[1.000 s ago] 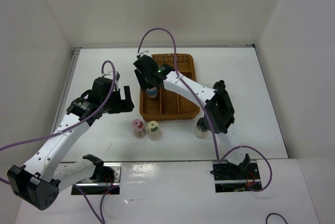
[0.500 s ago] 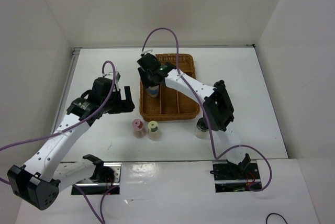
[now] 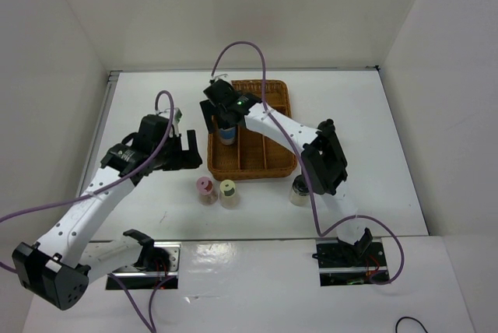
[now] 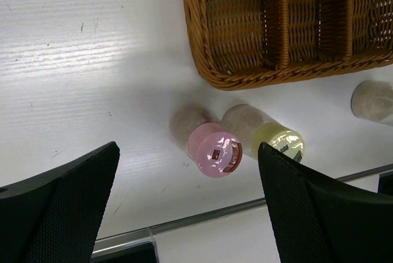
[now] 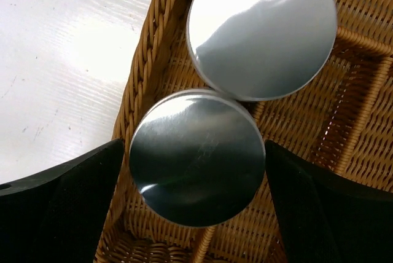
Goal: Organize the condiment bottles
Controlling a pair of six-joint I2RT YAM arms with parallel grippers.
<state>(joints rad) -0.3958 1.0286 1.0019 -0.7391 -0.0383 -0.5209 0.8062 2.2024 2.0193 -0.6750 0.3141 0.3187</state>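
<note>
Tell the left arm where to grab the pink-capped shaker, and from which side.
Grip the pink-capped shaker on its body just under the cap, coming down from above. It stands upright, with the yellow-green one close on its right, so the open left gripper probably fits best with fingers on its near and far sides.

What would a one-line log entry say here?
right gripper: astride silver-capped white shaker in brown wicker tray, open | left gripper: open

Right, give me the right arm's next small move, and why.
Probably lift straight up. The right gripper straddles a silver-capped bottle standing in the left compartment of the wicker tray, apparently touching the second silver-capped bottle; the jaws are open.
</note>
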